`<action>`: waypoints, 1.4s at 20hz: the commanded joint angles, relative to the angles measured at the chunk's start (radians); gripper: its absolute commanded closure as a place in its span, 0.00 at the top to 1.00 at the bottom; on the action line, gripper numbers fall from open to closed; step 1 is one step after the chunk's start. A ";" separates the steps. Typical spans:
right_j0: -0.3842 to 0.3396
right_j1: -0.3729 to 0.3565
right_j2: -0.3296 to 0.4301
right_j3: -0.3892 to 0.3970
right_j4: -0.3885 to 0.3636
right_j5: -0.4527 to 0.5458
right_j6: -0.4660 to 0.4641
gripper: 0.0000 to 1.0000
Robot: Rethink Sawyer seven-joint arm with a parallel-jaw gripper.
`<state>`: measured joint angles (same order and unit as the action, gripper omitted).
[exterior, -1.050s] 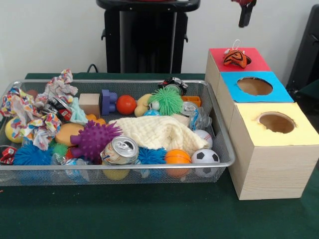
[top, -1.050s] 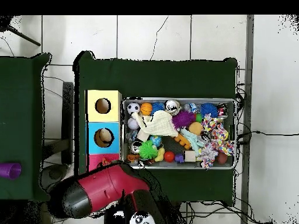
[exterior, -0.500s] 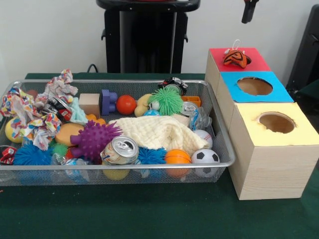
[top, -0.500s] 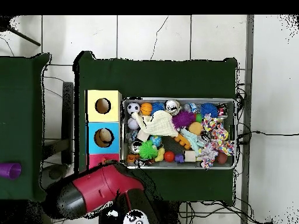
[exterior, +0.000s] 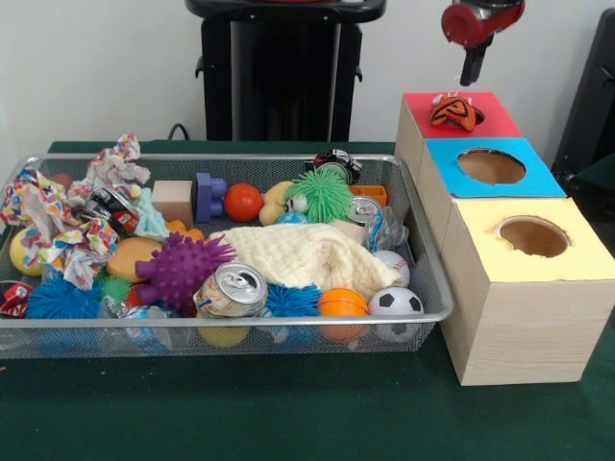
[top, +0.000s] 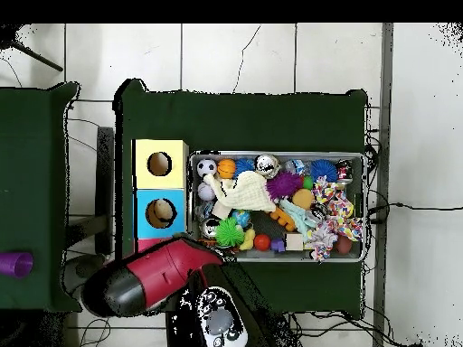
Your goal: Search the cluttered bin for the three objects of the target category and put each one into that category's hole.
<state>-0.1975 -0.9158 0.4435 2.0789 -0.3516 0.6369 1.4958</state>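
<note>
An orange and black striped toy [exterior: 455,112] with a white loop lies on the red box [exterior: 500,123], over its hole. My gripper [exterior: 471,75] hangs just above and slightly right of the toy, apart from it, under a red wrist [exterior: 480,19]. Whether it is open or shut does not show. In the overhead view the red arm [top: 154,280] covers most of the red box and hides the gripper. The wire bin [exterior: 428,288] holds several toys: a purple spiky ball [exterior: 181,269], a green spiky ball [exterior: 320,195], a soda can [exterior: 232,289] and a cream cloth [exterior: 303,254].
A blue box [exterior: 444,158] and a yellow box [exterior: 577,254], each with a round hole, stand in a row in front of the red one, right of the bin. A soccer ball [exterior: 395,302] and an orange ball [exterior: 342,302] lie at the bin's front.
My gripper has come down from the top edge toward the red box, and its red wrist shows now. The striped toy and the bin's contents have not moved.
</note>
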 commanded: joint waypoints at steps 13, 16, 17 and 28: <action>-0.054 0.318 -0.011 -0.258 -0.177 -0.276 0.023 0.00; -0.070 0.369 0.003 -0.281 -0.192 -0.308 0.001 0.00; -0.074 0.383 0.007 -0.288 -0.193 -0.312 -0.004 0.00; -0.079 0.373 0.018 -0.285 -0.193 -0.264 0.019 0.00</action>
<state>-0.2360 -0.7594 0.4815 1.9469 -0.4026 0.6481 1.4958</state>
